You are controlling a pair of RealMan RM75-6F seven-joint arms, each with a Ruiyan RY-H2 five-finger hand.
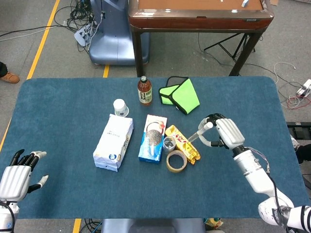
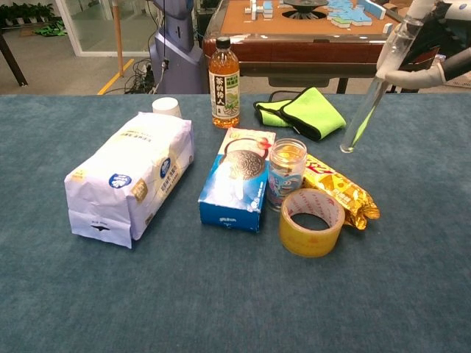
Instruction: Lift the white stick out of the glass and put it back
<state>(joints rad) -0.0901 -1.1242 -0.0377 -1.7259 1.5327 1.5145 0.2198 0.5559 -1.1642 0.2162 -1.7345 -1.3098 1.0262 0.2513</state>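
Note:
My right hand (image 1: 224, 134) grips the upper end of the white stick (image 2: 374, 90), a clear slender tube held above the table and tilted, its lower tip pointing down and left. The stick (image 1: 196, 134) hangs to the right of the glass (image 2: 286, 174), a small printed jar standing between the blue cookie box and the yellow snack pack. The tip is apart from the glass, over the snack pack's far end. In the chest view only part of the right hand (image 2: 442, 40) shows at the top right corner. My left hand (image 1: 18, 176) hovers open above the table's near left edge, holding nothing.
Around the glass (image 1: 169, 144) stand a blue cookie box (image 2: 238, 187), a yellow snack pack (image 2: 341, 190) and a tape roll (image 2: 312, 222). A white bag (image 2: 132, 175), a paper cup (image 2: 166, 107), a tea bottle (image 2: 224, 74) and a green cloth (image 2: 305, 112) lie further back.

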